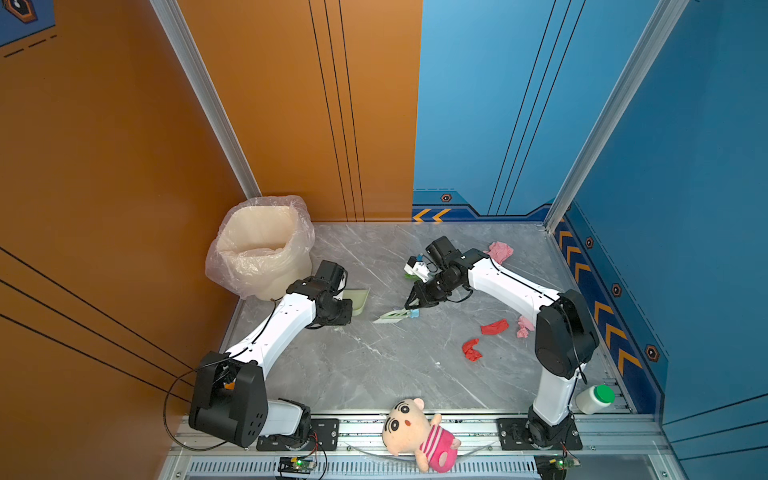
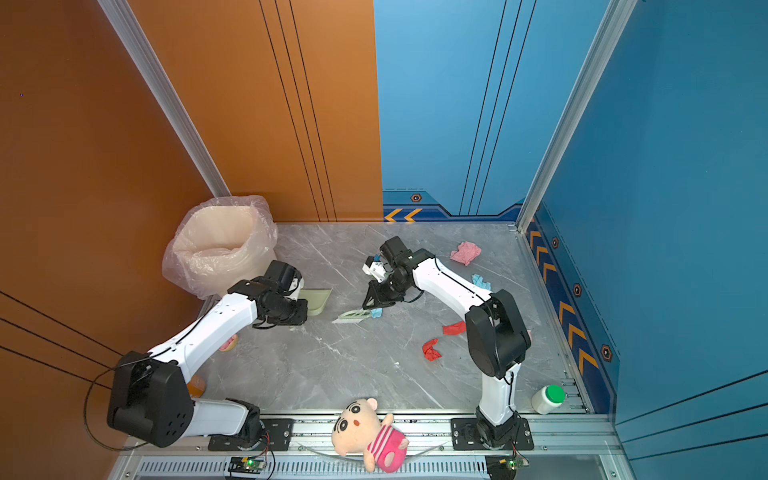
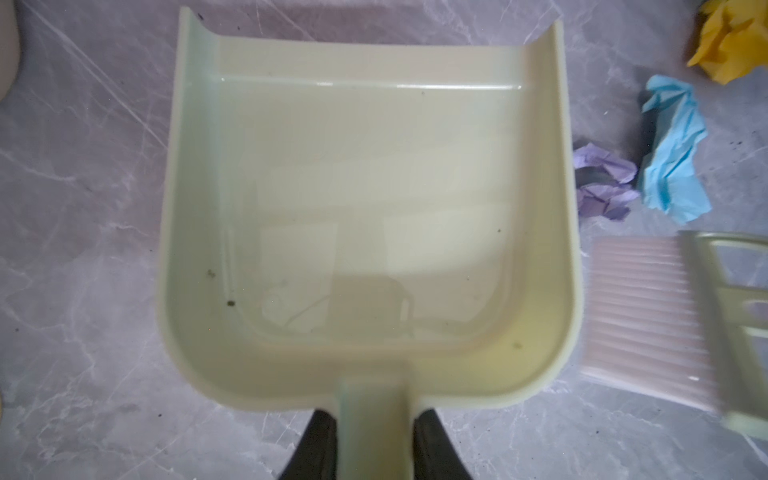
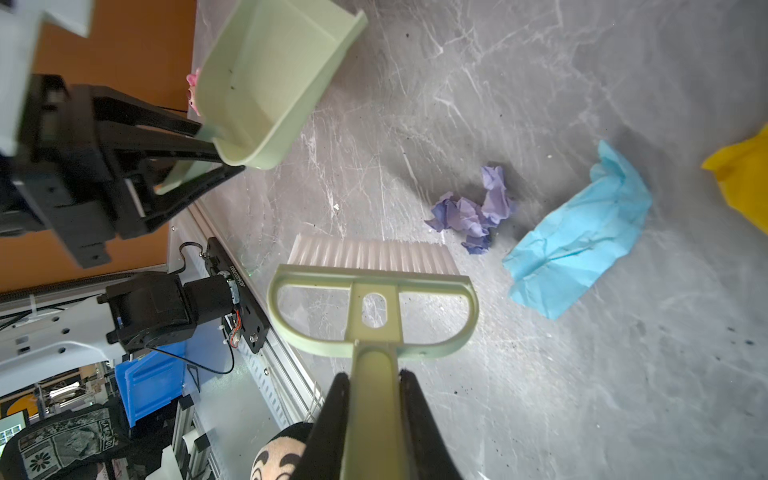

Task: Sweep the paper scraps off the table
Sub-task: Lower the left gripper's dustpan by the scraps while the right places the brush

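My left gripper (image 3: 376, 415) is shut on the handle of the pale green dustpan (image 3: 365, 199) (image 1: 358, 300), which is held empty above the grey table (image 1: 374, 365). My right gripper (image 4: 374, 378) (image 1: 411, 307) is shut on the handle of the brush (image 4: 370, 291) (image 1: 392, 316), its bristles above the table right of the pan. Lilac (image 4: 473, 208), light blue (image 4: 577, 237) and yellow (image 4: 744, 174) paper scraps lie just beyond the bristles. Further right lie two red scraps (image 1: 494, 326) (image 1: 471, 350) and pink ones (image 1: 500, 250) (image 1: 523, 328).
A bin lined with a clear bag (image 1: 266, 245) stands at the back left, behind the left arm. A plush doll (image 1: 419, 432) lies on the front rail. A white bottle with a green cap (image 1: 594, 399) lies at the front right corner. Walls close three sides.
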You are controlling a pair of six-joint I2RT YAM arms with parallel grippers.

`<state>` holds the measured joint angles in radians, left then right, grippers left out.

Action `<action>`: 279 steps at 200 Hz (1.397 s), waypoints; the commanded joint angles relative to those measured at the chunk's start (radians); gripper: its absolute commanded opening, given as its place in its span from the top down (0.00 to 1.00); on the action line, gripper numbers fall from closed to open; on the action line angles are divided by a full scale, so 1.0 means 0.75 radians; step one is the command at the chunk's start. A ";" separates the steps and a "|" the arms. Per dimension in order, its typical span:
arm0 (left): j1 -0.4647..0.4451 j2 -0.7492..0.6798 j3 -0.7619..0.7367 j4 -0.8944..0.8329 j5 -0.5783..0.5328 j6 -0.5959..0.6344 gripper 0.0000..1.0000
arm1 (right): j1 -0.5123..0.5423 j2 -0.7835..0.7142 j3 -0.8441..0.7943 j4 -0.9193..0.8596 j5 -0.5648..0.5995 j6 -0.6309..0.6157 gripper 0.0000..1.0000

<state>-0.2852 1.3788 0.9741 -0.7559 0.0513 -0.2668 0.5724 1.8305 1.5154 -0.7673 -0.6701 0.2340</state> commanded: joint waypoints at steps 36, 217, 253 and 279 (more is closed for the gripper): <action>-0.101 0.065 -0.033 -0.020 -0.086 -0.036 0.76 | -0.052 -0.328 -0.125 0.132 0.464 0.172 1.00; -0.385 -0.126 -0.185 -0.088 -0.192 -0.136 0.76 | 0.155 -0.307 -0.321 0.251 1.011 0.432 1.00; -0.435 -0.169 -0.203 -0.087 -0.149 -0.129 0.76 | 0.161 -0.268 -0.289 0.225 1.010 0.424 1.00; -0.482 -0.143 -0.208 -0.088 -0.132 -0.118 0.76 | 0.208 -0.250 -0.278 0.217 1.007 0.420 1.00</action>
<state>-0.6151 1.2625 0.8352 -0.8009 -0.0639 -0.3588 0.7071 1.6203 1.2762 -0.5667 0.0616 0.5545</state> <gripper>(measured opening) 0.246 0.193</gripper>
